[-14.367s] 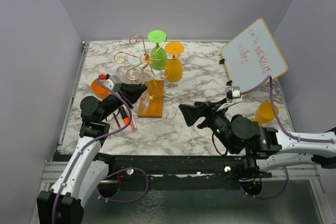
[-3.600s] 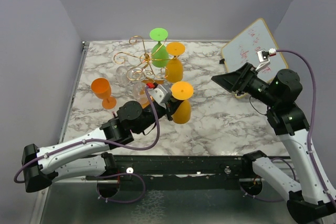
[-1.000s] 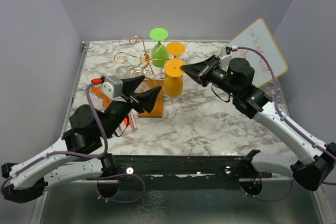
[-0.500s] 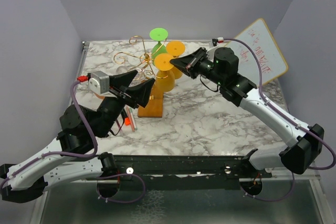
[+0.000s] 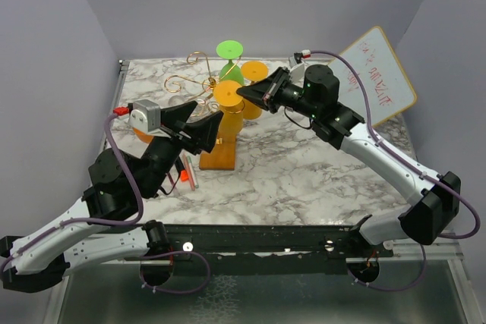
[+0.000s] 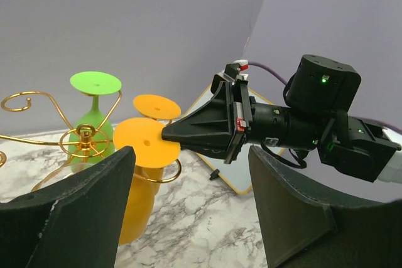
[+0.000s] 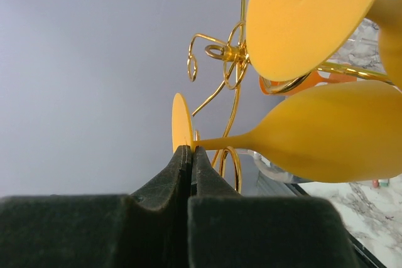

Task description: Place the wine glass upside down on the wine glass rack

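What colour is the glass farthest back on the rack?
The glass is green, clearest in left wrist view.

Marble-patterned table (image 5: pixel 273 176) enclosed by plain lilac-grey walls (image 5: pixel 266 5) (three sides); whiteboard (image 5: pixel 383 81) leaned at right wall.

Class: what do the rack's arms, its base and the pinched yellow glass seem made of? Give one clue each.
Rack arms: shiny gold metal wire, thin curls. Base: probably wood, flat orange-brown slab. Yellow glass: likely matte plastic, fully opaque.
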